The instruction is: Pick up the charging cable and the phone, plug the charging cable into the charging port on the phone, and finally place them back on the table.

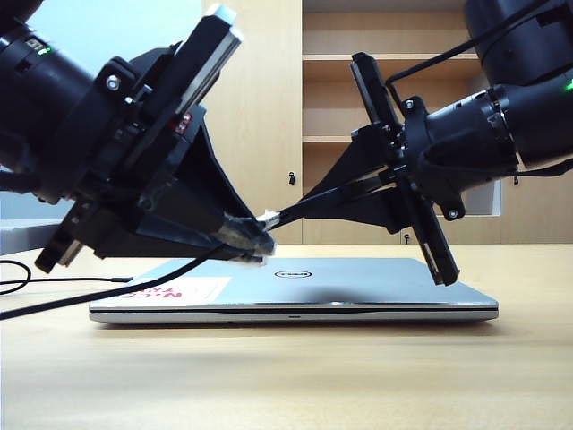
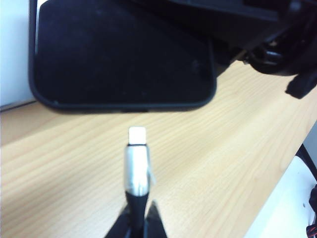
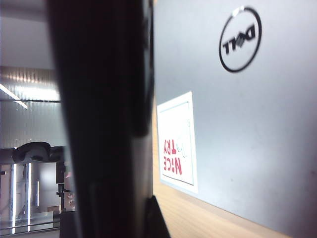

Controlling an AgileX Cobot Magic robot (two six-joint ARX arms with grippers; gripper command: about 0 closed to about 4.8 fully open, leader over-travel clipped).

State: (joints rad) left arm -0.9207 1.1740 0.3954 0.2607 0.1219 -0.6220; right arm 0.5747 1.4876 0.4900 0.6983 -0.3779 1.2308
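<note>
charging cable [image 2: 135, 171]: I see a brushed silver metal plug sleeve with a white tip; the cord behind it is matt black.
phone [image 2: 124, 54]: glossy dark screen, in a matt black rubbery-looking rim.
table [image 1: 286, 376]: pale wood grain, smooth, with a soft sheen.
laptop [image 1: 358, 282]: to me a matt silver metal lid with a shiny ringed logo.
sticker [image 3: 177, 144]: flat white paper, red print.
left gripper [image 1: 255, 237]: matt black plastic.
right gripper [image 1: 286, 215]: matt black plastic.

Black phone [image 2: 121, 54], silver-white plug on the black charging cable [image 2: 136, 166], pale wood-grain tabletop [image 2: 213, 163], silver laptop [image 1: 358, 287] with red-lettered sticker [image 3: 177, 144]
</note>
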